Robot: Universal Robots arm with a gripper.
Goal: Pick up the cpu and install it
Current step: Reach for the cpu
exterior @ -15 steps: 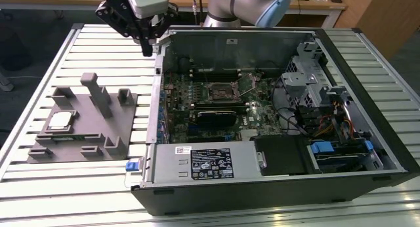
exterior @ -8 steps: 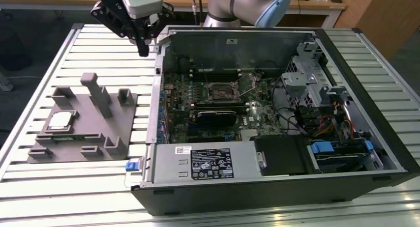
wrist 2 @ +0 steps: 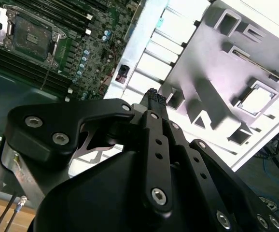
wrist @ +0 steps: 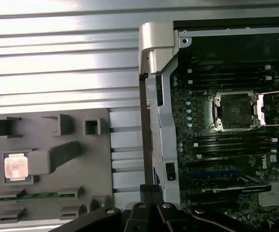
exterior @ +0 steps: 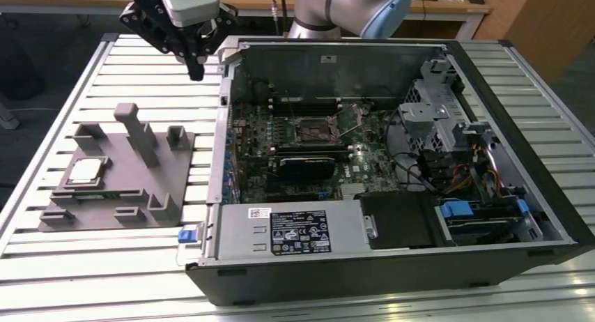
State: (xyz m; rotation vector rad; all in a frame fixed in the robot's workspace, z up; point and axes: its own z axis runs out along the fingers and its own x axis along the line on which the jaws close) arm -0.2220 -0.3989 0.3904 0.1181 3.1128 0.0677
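The cpu (exterior: 86, 170) is a small silver square lying flat in a recess of the grey tray (exterior: 125, 196) on the exterior view's left. Both wrist views show the cpu (wrist 2: 257, 99) (wrist: 15, 167) on the tray (wrist 2: 212, 72) (wrist: 96, 164). My gripper (exterior: 195, 72) hangs high above the table near the back left corner of the open computer case (exterior: 391, 266), well away from the cpu. Its black fingers (wrist 2: 151, 95) are shut together and hold nothing. The motherboard socket (exterior: 311, 130) (wrist: 233, 111) stands open inside the case.
Grey blocks and posts (exterior: 139, 134) rise from the tray around the cpu. The case wall (exterior: 225, 148) stands between the tray and the motherboard. Drive cages and cables (exterior: 465, 148) fill the case's right side. A slatted metal table (exterior: 111, 280) lies under everything.
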